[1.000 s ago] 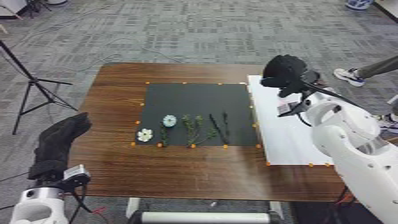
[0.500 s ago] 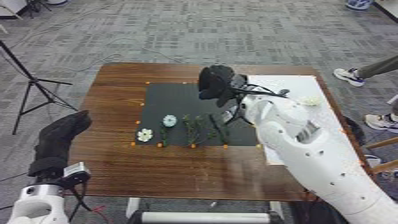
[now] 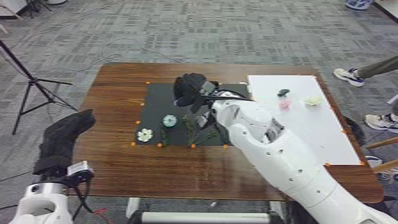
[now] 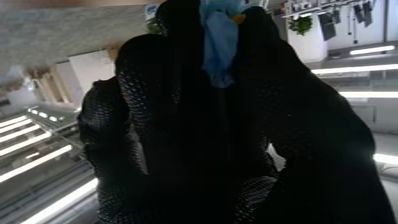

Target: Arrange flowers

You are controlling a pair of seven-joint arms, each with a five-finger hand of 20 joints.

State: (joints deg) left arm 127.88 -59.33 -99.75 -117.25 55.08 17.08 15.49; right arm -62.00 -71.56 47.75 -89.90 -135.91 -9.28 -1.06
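You had the right hand above the far part of the dark mat, its arm coming in across the white sheet and the near right of the brown wooden table. In the right wrist view the hand was nearly closed, fingers and thumb pinching a blue flower with a yellow fleck near the thumb's tip. Your left hand was at the table's left edge, fingers loosely bent and pointing right, nothing seen in its hold. On the mat, toward its near left corner, you had a white flower; a pale blue flower lay a little farther back and to the right of it. Green stems lay to the right of the pale blue one — partly hidden by your right arm, so their full number could not be told. On the white sheet, right of the mat, sat a pink flower, with a cream flower just beside it and a small dark piece behind — too small to name. Orange markers dotted the mat's border. A black tripod stood on the floor left of the table.
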